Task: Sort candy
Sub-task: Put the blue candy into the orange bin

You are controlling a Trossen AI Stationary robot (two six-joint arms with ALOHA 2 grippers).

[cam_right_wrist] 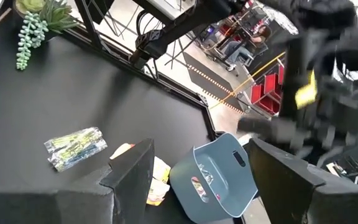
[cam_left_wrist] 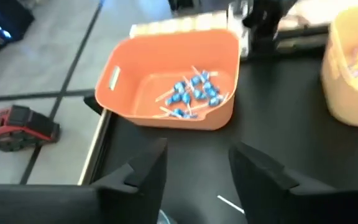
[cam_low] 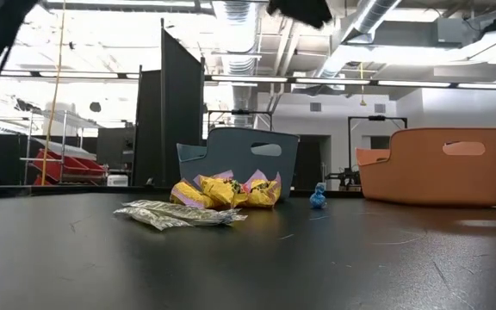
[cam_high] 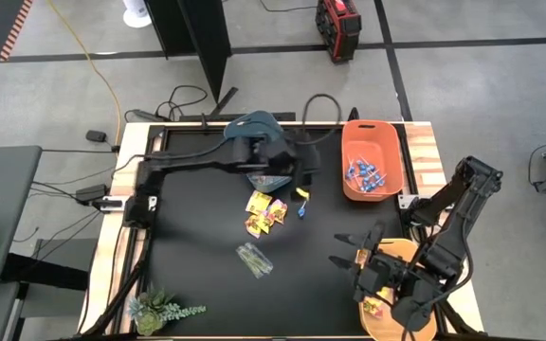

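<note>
The left pincer [cam_high: 303, 180] hangs open and empty. Just below it lies a blue lollipop [cam_high: 302, 209] beside yellow packets [cam_high: 264, 212]. It might grab a packet by mistake.

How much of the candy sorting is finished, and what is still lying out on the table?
Partly done. Blue lollipops already lie in the orange bin, and some sweets sit in the yellow bin. Neither the left gripper nor the right gripper holds anything; both are open. Left on the table: the yellow packets, one blue lollipop and the clear-wrapped sticks.
</note>
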